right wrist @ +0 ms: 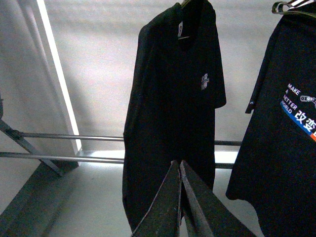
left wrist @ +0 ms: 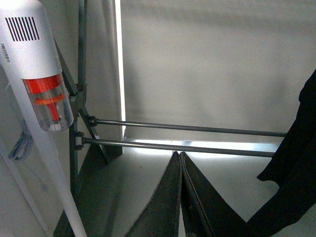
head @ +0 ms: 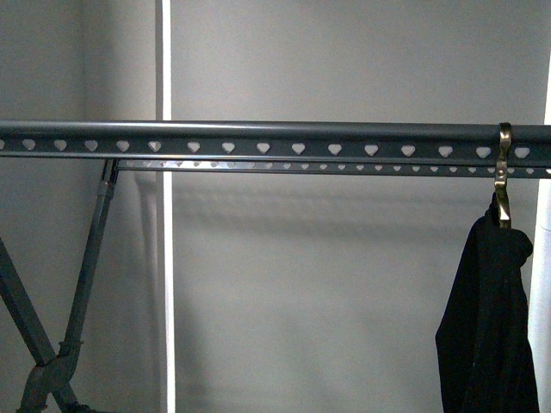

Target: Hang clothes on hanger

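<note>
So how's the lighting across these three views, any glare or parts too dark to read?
Front view: dim and grey, a bright vertical light strip blown out, the black shirt a near silhouette. Left wrist view: glare along the floor gap behind the lower bars. Right wrist view: the shirts are dark, yet the printed lettering stays legible.

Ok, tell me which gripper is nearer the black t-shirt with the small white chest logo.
Right. The right gripper points straight at that shirt; the left gripper has it off to one side.

right gripper with dark fingers pressed together, empty, black short-sleeved shirt with small white chest logo hanging just beyond, second black printed shirt beside it, grey horizontal metal bars behind
</note>
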### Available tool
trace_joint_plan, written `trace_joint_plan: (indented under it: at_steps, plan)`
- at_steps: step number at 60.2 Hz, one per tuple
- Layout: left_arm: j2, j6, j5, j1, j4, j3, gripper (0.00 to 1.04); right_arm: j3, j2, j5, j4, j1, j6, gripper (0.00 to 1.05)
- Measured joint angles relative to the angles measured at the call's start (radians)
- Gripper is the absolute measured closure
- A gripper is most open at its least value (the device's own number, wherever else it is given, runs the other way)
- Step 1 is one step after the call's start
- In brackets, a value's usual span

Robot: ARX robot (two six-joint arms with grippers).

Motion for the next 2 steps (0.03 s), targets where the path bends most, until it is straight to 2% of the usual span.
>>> trace_joint_plan:
  at_steps: [2]
  plan:
    - [0.0,0.0,0.0,0.0,0.0,0.0,0.97,0.0,0.0,0.0,0.0,0.0,0.0,0.93]
